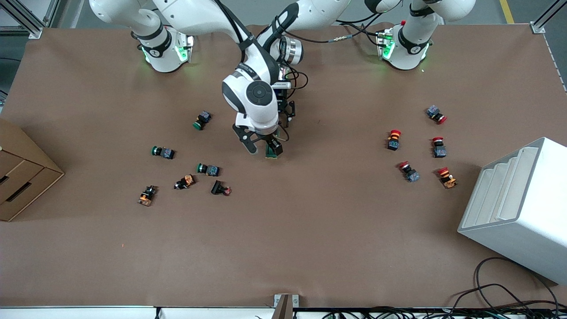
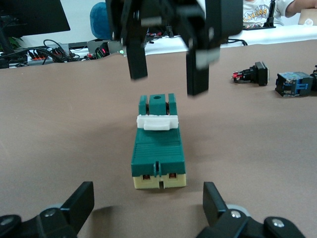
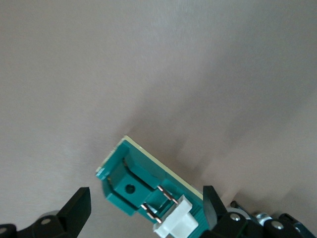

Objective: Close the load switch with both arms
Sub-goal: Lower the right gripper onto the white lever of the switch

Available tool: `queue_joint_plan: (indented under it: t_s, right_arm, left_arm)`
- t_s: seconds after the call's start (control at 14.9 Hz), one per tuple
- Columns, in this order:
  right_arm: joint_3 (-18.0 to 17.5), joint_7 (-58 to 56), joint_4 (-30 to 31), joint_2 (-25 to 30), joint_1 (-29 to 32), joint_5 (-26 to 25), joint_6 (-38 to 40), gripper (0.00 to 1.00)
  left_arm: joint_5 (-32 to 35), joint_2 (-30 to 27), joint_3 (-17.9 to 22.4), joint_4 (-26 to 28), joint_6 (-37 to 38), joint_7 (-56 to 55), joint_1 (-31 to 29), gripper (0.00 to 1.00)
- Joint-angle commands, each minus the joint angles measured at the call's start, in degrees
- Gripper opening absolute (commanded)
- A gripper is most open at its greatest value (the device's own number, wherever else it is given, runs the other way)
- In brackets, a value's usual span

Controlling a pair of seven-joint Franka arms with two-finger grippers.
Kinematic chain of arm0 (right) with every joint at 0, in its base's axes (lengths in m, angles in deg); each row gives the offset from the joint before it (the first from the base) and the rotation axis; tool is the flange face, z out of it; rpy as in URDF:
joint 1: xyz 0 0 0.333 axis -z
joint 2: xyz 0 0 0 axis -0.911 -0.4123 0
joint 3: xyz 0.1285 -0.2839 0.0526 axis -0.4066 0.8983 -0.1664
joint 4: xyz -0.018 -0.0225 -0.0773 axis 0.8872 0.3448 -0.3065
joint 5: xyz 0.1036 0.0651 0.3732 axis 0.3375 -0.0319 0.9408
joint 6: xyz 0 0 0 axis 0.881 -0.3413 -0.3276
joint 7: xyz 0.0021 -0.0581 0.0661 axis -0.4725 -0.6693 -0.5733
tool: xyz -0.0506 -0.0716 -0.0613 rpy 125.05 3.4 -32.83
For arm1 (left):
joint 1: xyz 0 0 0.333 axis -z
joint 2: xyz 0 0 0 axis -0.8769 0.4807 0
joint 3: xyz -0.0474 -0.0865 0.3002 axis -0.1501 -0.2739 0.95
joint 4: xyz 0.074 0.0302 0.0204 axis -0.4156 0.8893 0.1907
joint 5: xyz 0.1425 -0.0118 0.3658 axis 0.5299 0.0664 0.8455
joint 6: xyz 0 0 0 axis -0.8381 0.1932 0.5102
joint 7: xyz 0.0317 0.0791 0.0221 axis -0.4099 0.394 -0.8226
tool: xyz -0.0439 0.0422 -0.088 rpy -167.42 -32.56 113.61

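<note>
The table [image 1: 310, 248] is covered by a matt brown sheet that looks like paper. The load switch [image 2: 158, 144] looks made of green plastic with fine ridges, a smooth white plastic tab and a cream base. Shiny white shells are seen on the arms [image 1: 252, 88]. The black gripper fingers [image 2: 197, 74] look like matt plastic. A smooth white box [image 1: 518, 208] is seen too.

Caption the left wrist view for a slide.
Left gripper open, low before the green load switch on the table; right gripper open above its white lever end.
</note>
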Motion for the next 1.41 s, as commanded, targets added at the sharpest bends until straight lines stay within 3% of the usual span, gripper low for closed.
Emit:
queue_joint_plan:
  t_s: [0.0, 0.67, 1.34]
  right_arm:
    - [0.52, -3.64, 0.53, -0.51, -0.18, 0.21, -0.9, 1.0]
    - [-3.61, -4.26, 0.54, -2.27, -0.27, 0.3, -3.18, 1.0]
    - [-3.61, -4.0, -0.08, -3.42, -0.18, 0.47, -6.79, 1.0]
  left_arm:
    - [0.62, 0.93, 0.55, -0.3, 1.39, -1.98, 0.5, 0.97]
    - [-0.17, 1.02, 0.29, -2.94, 1.49, -1.72, 0.67, 0.99]
    - [0.19, 3.04, 0.29, -2.85, 1.4, -1.54, 1.38, 0.99]
